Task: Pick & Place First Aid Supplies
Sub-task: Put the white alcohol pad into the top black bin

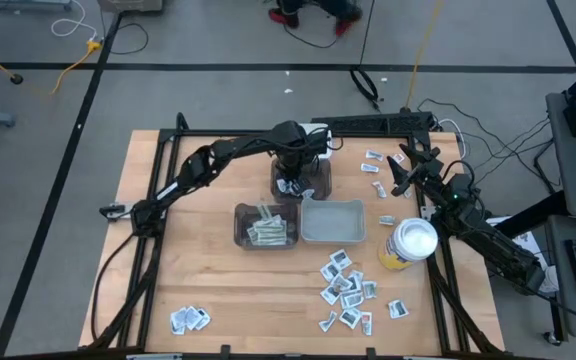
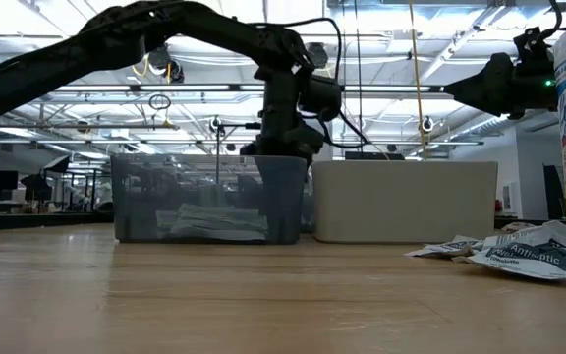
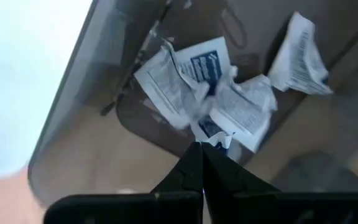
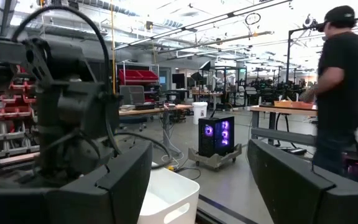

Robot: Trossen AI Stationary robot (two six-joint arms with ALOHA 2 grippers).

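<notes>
Table [image 1: 198, 270], yellow canister [image 1: 408, 245] beside sachets [image 1: 346, 290]

White packets [image 1: 347, 288] lie scattered flat across the near right of the desk [image 1: 218, 280], square sachets with dark print, some overlapping. A smaller bunch [image 1: 189, 319] sits at the near left corner. More loose ones [image 1: 374, 170] dot the far right, well apart from each other. Narrow strip wrappers [image 1: 266, 230] are heaped inside the clear bin [image 1: 242, 237] at centre. In the far bin [image 1: 320, 187], crumpled blue-printed sachets [image 3: 204, 81] lie jumbled, edges curling up.
</notes>
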